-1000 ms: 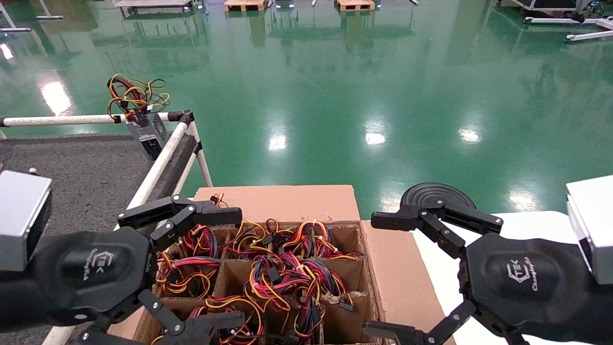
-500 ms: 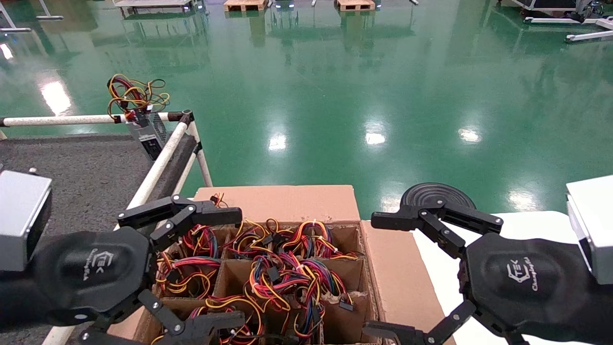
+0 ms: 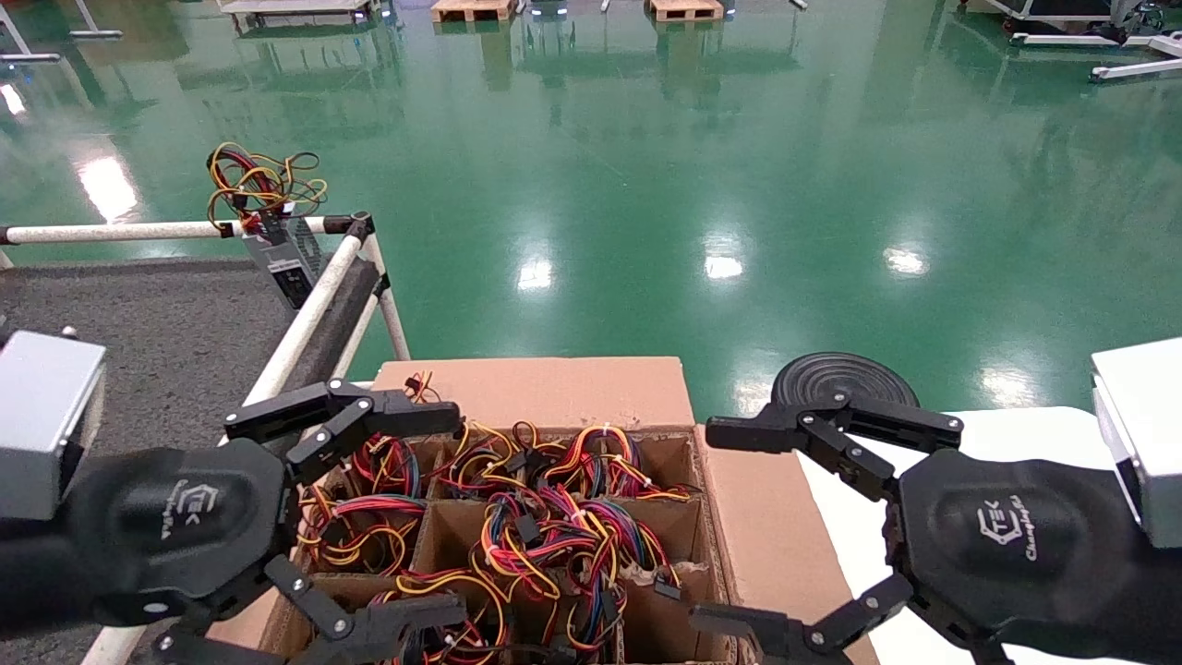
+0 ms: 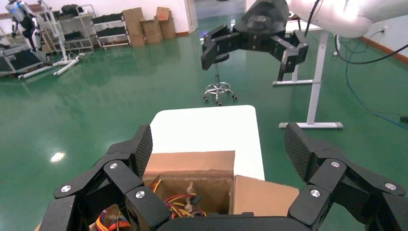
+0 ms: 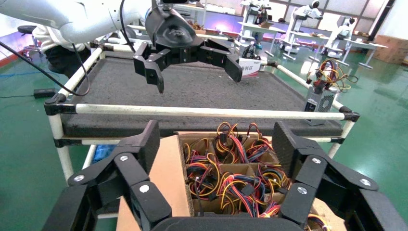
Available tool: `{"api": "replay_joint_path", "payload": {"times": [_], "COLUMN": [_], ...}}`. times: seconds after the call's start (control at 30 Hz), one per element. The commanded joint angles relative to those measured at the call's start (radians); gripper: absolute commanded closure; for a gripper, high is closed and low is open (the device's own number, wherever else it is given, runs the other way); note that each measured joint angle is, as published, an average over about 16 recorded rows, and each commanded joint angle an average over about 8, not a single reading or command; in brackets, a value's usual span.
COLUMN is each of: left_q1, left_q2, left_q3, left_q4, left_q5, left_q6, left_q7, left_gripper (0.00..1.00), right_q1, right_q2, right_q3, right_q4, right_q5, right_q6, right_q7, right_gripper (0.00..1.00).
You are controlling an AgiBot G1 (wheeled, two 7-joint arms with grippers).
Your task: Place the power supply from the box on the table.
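The box [image 3: 554, 388] is a brown carton with cardboard cells. Bundles of red, orange, yellow and black wires [image 3: 545, 526] fill many of the cells and hide the power supply bodies beneath them. My left gripper [image 3: 459, 513] hangs open above the box's left side, holding nothing. My right gripper [image 3: 702, 524] hangs open over the box's right flap, also holding nothing. The table [image 3: 157, 332] is dark grey carpet to the left, edged by white rails. In the right wrist view the wire bundles [image 5: 231, 178] lie below my open right gripper [image 5: 217, 142], with the table [image 5: 192, 91] beyond. In the left wrist view my left gripper [image 4: 219, 144] is open over the box [image 4: 192, 168].
A slim grey unit with a printed label and loose wires [image 3: 286, 259] leans at the table's far right corner by the white rail [image 3: 314, 309]. A black round stool [image 3: 836, 374] and a smooth white tabletop [image 3: 1016, 429] lie right of the box. Green floor lies beyond.
Both grippers have changed slightly: the right one starting to close, the left one a little lower. Both stay open. Nothing else has moved.
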Motion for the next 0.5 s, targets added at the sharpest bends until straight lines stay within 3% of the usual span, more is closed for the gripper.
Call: {"api": "replay_joint_path", "payload": {"times": [0.03, 0.5], "left_q1": [0.001, -0.160], "left_q2": [-0.001, 0.034], "left_q3": [0.002, 0.137], "left_q4": [0.003, 0.140], "left_q5": [0.003, 0.141], "left_q6": [-0.001, 0.015], "left_q7": [-0.001, 0.016], "left_gripper": [0.00, 0.00], "right_q1": [0.000, 0.000], "right_q2": [0.000, 0.000], "right_q3": [0.000, 0.000], "right_q4": [0.000, 0.000], "right_q5": [0.000, 0.000], "right_q6": [0.000, 0.000], "right_q7": [0.000, 0.000], "right_gripper": [1.00, 1.00]}}
